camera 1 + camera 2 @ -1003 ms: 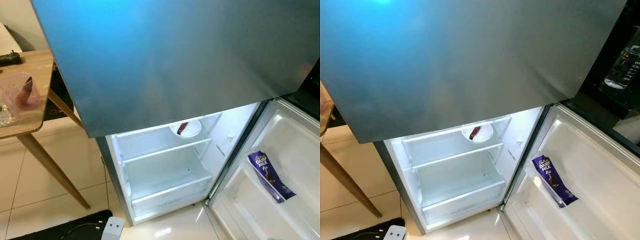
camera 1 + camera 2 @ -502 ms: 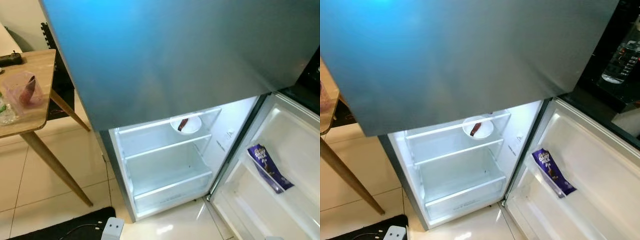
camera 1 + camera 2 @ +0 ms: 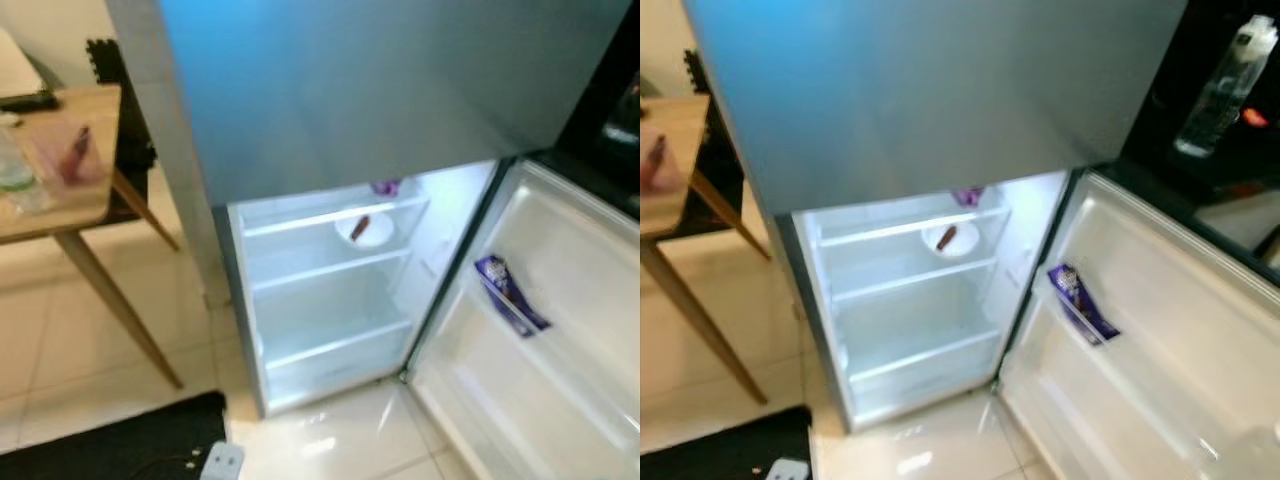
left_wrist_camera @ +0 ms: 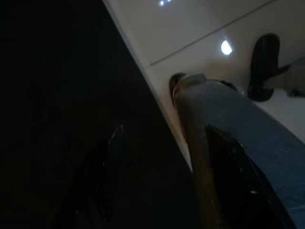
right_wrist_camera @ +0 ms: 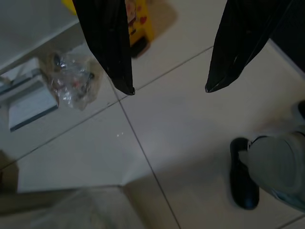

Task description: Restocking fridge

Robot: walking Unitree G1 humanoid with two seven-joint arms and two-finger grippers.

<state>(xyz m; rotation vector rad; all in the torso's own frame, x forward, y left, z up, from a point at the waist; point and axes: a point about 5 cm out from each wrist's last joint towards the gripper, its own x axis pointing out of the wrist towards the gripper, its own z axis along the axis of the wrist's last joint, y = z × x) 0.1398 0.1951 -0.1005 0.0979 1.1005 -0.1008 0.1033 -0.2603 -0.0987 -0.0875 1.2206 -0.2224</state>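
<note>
Tiled floor (image 3: 60, 330) runs under everything, pale and glossy, with a dark mat (image 3: 110, 445) at the near edge. At far left stands a wooden table (image 3: 60, 190) carrying a blurred bottle (image 3: 15, 175) and a pinkish tub (image 3: 70, 155); these look like stock waiting to go in, though that is a guess.

Next comes the fridge (image 3: 330, 290), its lower door (image 3: 560, 330) swung wide to the right while the upper door (image 3: 380, 80) is closed. Inside, the lit shelves are nearly bare: a white bowl (image 3: 364, 228) with a small dark piece in it sits on the middle shelf, and something purple (image 3: 385, 187), too blurred to name, is on the shelf above. A purple chocolate pack (image 3: 508, 295) leans in the door rack.

Both arms are moving near the floor. The left gripper (image 4: 164, 176) is in deep shade, its fingers apart and holding nothing. The right gripper (image 5: 169, 88) hangs over the tiles with fingers spread and nothing between them; a person's shoe (image 5: 243, 179) is close by.

Restocking seems barely begun: the fridge is open, a few things are in, and most shelves remain to fill.
</note>
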